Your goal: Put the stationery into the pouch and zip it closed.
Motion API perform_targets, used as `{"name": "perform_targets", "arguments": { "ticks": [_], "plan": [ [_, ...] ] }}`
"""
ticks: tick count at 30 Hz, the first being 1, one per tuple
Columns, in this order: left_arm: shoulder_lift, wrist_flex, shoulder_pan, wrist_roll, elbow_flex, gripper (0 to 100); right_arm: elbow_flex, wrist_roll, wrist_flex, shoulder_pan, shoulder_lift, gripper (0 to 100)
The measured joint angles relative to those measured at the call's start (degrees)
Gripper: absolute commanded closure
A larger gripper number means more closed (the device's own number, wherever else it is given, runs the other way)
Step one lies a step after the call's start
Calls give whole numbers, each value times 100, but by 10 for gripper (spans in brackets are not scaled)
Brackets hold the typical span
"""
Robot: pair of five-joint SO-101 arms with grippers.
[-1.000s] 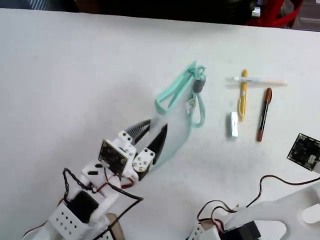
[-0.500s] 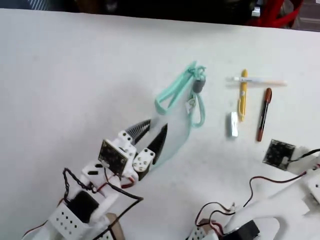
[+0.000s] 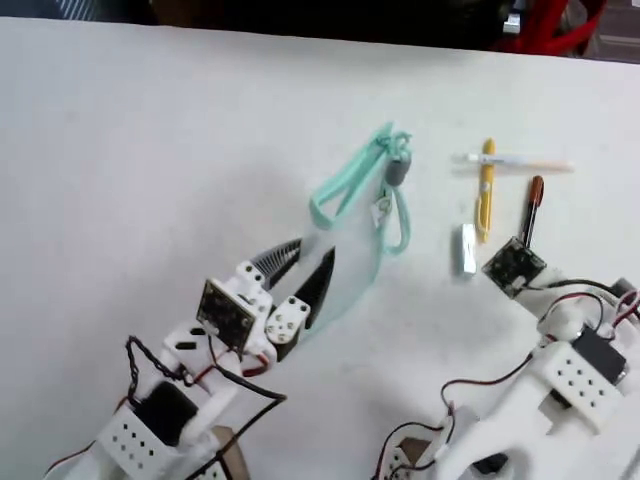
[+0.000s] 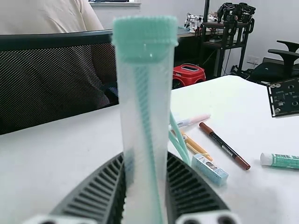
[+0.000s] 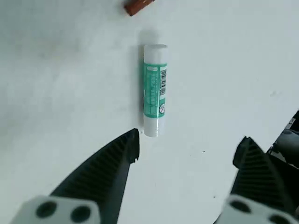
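Note:
My left gripper (image 3: pixel 316 249) is shut on the near end of the translucent pouch (image 3: pixel 352 230), whose teal zipper edge (image 3: pixel 345 180) runs away toward the table's middle. In the left wrist view the pouch (image 4: pixel 142 107) stands upright between that gripper's (image 4: pixel 145 158) ribbed fingers. A yellow pen (image 3: pixel 486 188), a white marker (image 3: pixel 522 163), a brown pen (image 3: pixel 531 204) and a small white eraser (image 3: pixel 467 248) lie to the pouch's right. My right gripper (image 5: pixel 190 137) hangs open just short of a green and white glue stick (image 5: pixel 154 91) on the table.
The right arm's wrist board (image 3: pixel 514 266) sits over the near end of the brown pen. In the left wrist view the glue stick (image 4: pixel 280 160) lies to the right of the brown pen (image 4: pixel 224 145). A black mesh chair (image 4: pixel 51 79) stands behind the table's far edge.
The right arm has swung in from the right edge toward the pens, its wrist board now beside the eraser. The left arm and pouch have not moved.

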Motion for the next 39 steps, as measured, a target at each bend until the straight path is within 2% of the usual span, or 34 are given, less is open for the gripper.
{"name": "perform_targets", "arguments": {
  "ticks": [5, 10, 15, 19, 24, 39],
  "plan": [
    [0, 0, 0, 0, 0, 962, 114, -1451, -44, -97, -255, 813],
    [0, 0, 0, 0, 0, 962, 9, -3182, 26, -826, -158, 832],
    [0, 0, 0, 0, 0, 962, -1389, -4747, 1213, -1609, 730, 832],
    [0, 0, 0, 0, 0, 962, -3033, -5644, 2189, -1925, 2092, 835],
    [0, 0, 0, 0, 0, 962, -4862, -6189, 2444, -2119, 4053, 836],
    [0, 44, 0, 0, 0, 958, -9820, -6637, 2690, -2048, 9222, 834]
  ]
}}
